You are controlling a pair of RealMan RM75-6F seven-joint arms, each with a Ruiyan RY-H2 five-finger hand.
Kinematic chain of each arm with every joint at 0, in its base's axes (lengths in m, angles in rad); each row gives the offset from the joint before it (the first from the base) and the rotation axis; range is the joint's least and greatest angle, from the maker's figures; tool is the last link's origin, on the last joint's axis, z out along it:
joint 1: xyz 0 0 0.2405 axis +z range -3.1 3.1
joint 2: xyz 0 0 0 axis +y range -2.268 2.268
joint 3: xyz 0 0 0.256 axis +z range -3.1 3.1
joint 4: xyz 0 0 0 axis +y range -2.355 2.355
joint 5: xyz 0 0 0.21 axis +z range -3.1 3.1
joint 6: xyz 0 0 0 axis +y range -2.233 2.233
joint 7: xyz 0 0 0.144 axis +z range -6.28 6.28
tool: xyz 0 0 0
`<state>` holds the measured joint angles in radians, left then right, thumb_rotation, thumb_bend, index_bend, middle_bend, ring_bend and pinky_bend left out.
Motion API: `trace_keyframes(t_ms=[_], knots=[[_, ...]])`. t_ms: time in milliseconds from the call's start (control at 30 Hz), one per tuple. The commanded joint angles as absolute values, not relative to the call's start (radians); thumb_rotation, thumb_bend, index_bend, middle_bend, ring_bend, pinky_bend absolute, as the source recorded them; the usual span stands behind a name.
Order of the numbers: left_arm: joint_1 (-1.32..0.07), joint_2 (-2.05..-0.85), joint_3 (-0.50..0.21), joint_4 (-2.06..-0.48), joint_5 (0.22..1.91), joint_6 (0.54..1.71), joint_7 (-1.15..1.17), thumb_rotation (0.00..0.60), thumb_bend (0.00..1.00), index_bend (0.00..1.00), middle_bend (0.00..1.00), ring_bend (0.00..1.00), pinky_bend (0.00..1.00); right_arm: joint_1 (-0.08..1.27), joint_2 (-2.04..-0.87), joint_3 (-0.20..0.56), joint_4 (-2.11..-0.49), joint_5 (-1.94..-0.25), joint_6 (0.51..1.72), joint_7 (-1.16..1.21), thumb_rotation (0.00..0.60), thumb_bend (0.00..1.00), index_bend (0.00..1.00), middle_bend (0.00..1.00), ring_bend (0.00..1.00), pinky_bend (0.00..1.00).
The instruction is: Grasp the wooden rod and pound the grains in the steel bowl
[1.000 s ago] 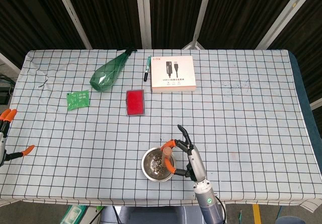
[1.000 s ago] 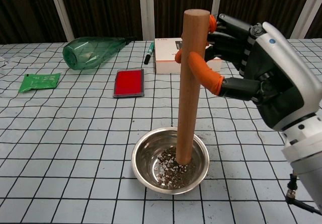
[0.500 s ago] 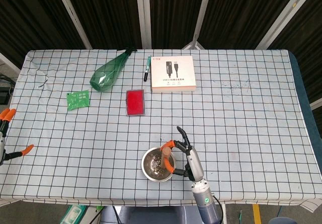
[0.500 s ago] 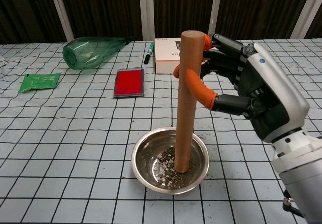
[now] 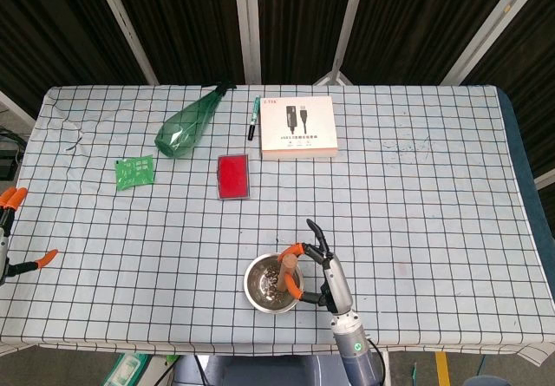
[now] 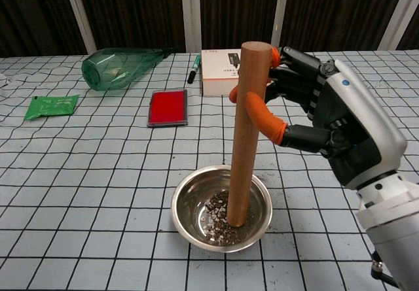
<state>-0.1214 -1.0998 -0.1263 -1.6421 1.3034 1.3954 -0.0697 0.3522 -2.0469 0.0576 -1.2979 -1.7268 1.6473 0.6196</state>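
The right robot hand gripped the wooden rod near its top at frame centre; the rod stood nearly upright, long axis vertical, lower end in the grains of the steel bowl. At the left edge, the left robot hand seemed spread and empty.

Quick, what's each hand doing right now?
Right hand: holding the rod, its lower end in the bowl.
Left hand: at the table's left edge, spread open and empty.
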Motion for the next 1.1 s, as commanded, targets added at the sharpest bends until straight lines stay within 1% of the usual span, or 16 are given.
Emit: trace_keyframes(t_ms=[33, 433, 733, 1100], knots=[[-0.121, -1.099, -0.127, -1.643, 1.302, 1.396, -0.073, 0.600, 0.02, 0.00, 0.00, 0.00, 0.00, 0.347, -2.052, 0.058, -1.289, -1.724, 1.655, 0.629, 0.600, 0.52, 0.79, 0.66, 0.52, 0.00], [-0.120, -1.098, -0.129, -1.647, 1.301, 1.396, -0.079, 0.600, 0.02, 0.00, 0.00, 0.00, 0.00, 0.334, -2.063, 0.051, -1.233, -1.719, 1.669, 0.656, 0.600, 0.52, 0.79, 0.66, 0.52, 0.00], [-0.120, -1.098, -0.130, -1.646, 1.301, 1.397, -0.079, 0.600, 0.02, 0.00, 0.00, 0.00, 0.00, 0.333, -2.065, 0.045, -1.221, -1.726, 1.675, 0.660, 0.600, 0.52, 0.79, 0.66, 0.52, 0.00], [-0.119, -1.097, -0.130, -1.648, 1.304, 1.399, -0.084, 0.600, 0.02, 0.00, 0.00, 0.00, 0.00, 0.361, -2.017, 0.093, -1.320, -1.755, 1.698, 0.619, 0.600, 0.52, 0.79, 0.66, 0.52, 0.00]])
